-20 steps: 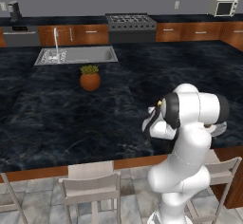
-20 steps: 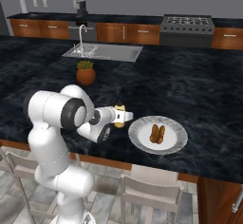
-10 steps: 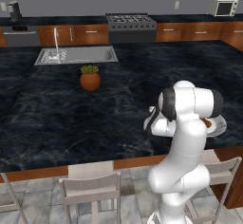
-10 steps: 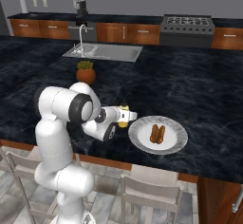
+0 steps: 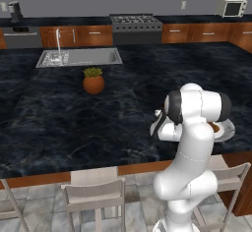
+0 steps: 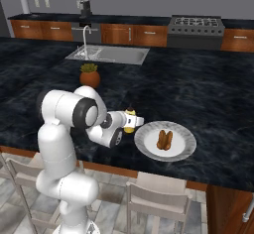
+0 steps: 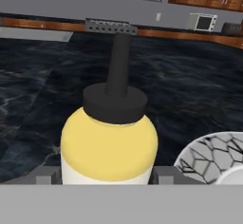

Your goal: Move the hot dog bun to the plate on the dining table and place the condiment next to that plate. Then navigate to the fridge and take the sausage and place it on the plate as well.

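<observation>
The dining table (image 6: 208,104) now has the arm swung closer to the plate (image 6: 184,148), lower right of the right base view, bun (image 6: 164,140) already on it. So the condiment (image 6: 130,120) is nearly at its drop spot, just left of the plate. The gripper (image 6: 128,122) sits half-open, clamped round the bottle's yellow body.

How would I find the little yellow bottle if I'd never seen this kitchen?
Look at the big black stone dining table and find the round white plate near its front edge. Just left of it the yellow bottle sits in the robot's gripper. It is the one bright yellow thing, with a dark pointed cap.
</observation>
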### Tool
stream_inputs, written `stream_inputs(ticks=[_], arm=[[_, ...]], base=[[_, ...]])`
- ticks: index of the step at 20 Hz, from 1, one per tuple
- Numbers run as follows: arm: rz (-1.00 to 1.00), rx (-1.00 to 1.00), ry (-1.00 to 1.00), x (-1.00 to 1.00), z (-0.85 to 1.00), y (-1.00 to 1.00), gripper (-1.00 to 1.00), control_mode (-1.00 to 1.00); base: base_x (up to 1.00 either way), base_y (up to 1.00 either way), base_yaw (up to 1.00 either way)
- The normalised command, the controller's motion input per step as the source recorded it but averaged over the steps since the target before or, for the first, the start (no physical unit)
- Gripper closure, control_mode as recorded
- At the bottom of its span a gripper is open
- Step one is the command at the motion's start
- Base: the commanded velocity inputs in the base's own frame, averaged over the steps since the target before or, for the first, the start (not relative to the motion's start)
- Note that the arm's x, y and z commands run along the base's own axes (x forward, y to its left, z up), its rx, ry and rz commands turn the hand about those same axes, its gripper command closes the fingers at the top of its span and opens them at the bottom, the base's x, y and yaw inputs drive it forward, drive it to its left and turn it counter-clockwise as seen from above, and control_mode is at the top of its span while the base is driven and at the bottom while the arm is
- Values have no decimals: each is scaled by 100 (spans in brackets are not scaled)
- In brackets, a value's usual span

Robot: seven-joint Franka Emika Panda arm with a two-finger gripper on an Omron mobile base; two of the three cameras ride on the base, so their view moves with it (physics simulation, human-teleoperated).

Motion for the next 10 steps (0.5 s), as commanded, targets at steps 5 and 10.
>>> stream_inputs(ticks=[5,10], arm=[[0,0,0,0,-32,1,-100,-100],[0,0,-1,-6,27,0,-100,-100]], base=[[0,0,0],[0,0,0]])
